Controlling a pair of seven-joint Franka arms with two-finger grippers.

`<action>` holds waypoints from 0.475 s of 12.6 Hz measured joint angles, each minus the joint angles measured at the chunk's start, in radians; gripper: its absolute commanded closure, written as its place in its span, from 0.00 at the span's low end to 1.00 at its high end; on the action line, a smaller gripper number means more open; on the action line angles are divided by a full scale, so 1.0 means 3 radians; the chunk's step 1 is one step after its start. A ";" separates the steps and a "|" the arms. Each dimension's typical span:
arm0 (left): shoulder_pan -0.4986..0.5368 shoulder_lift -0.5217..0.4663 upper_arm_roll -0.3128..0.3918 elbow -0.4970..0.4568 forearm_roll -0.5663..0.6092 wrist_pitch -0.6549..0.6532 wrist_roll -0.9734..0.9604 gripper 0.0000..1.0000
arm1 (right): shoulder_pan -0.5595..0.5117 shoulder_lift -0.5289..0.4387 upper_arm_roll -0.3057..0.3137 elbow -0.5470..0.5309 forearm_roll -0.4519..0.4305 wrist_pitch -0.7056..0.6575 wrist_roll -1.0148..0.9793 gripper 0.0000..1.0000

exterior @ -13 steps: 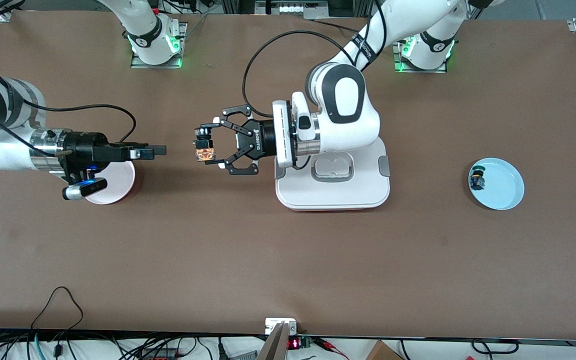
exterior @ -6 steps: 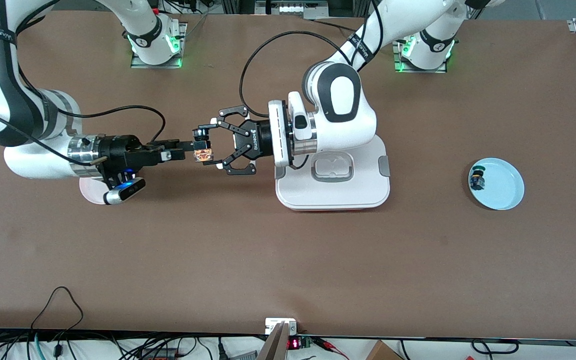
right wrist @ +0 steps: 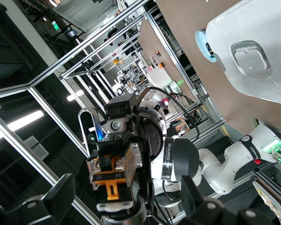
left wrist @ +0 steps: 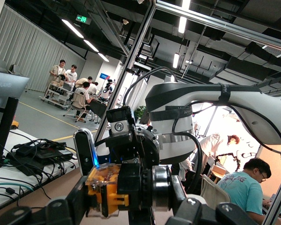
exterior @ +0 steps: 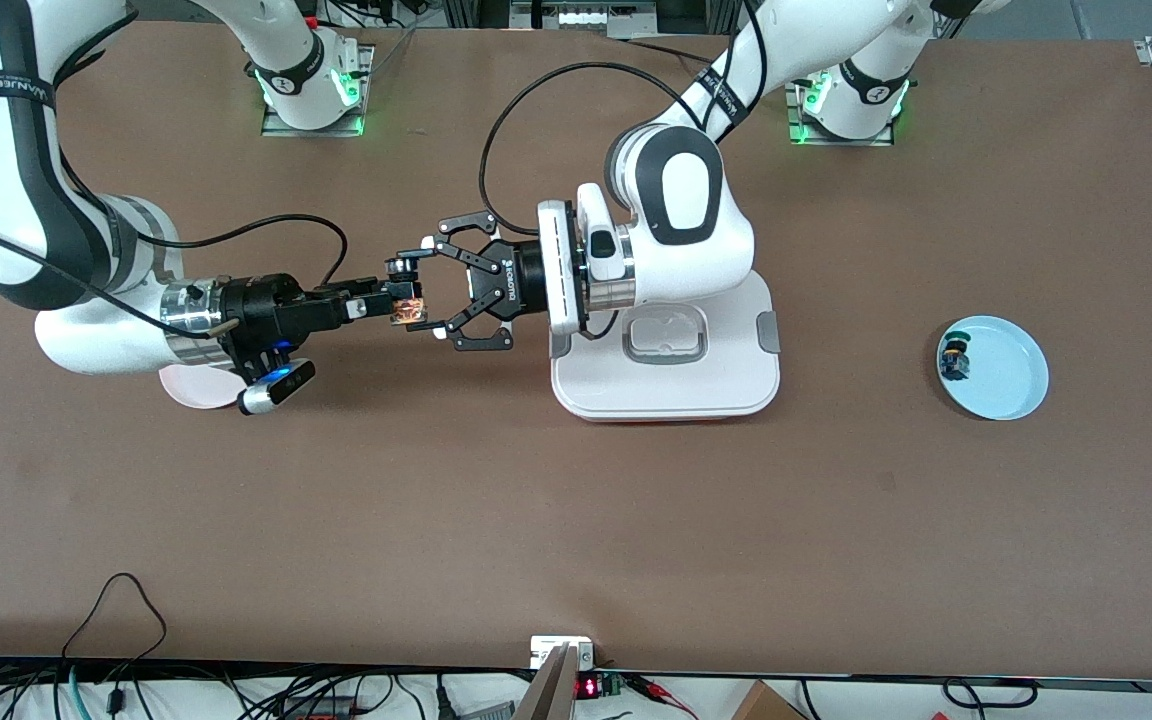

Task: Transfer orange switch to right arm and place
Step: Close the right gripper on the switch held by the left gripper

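Above the table's middle, my left gripper (exterior: 408, 295) is shut on the orange switch (exterior: 406, 306) and holds it out toward the right arm. In the left wrist view the switch (left wrist: 104, 191) is clamped between my left gripper's (left wrist: 131, 204) dark fingers, orange block at one end and black-and-silver cap at the other. My right gripper (exterior: 384, 300) is slim and black, and it stands open with its fingertips at the switch. In the right wrist view the switch (right wrist: 113, 177) hangs between my right gripper's (right wrist: 126, 201) spread fingers, with a gap on each side.
A white lidded box (exterior: 726, 385) sits under the left arm's wrist. A light blue plate (exterior: 1014, 385) toward the left arm's end holds a black part with a green cap (exterior: 954, 358). A pink plate (exterior: 188, 388) lies under the right arm.
The right arm has reached in from over the pink plate to the left gripper, bringing its open fingers up around the switch. The left gripper has shifted slightly and keeps its grip.
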State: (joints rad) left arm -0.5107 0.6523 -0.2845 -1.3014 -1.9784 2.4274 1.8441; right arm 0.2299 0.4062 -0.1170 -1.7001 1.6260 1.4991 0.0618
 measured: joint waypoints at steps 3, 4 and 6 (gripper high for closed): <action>0.0000 0.0000 0.0000 0.0001 0.0000 0.0000 0.0000 1.00 | -0.0013 0.0045 -0.0003 0.0097 0.0000 -0.0121 0.0014 0.00; 0.0000 0.0000 0.0001 0.0001 0.0000 0.0000 0.0000 1.00 | -0.0015 0.0070 -0.0003 0.0123 0.0000 -0.0140 0.0017 0.00; 0.0001 0.0000 0.0002 0.0002 0.0000 0.0000 0.0000 1.00 | -0.0019 0.0123 -0.0004 0.0154 0.0000 -0.0158 0.0017 0.00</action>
State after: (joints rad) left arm -0.5106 0.6523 -0.2839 -1.3010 -1.9784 2.4275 1.8441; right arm 0.2241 0.4430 -0.1182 -1.6538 1.6259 1.4517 0.0667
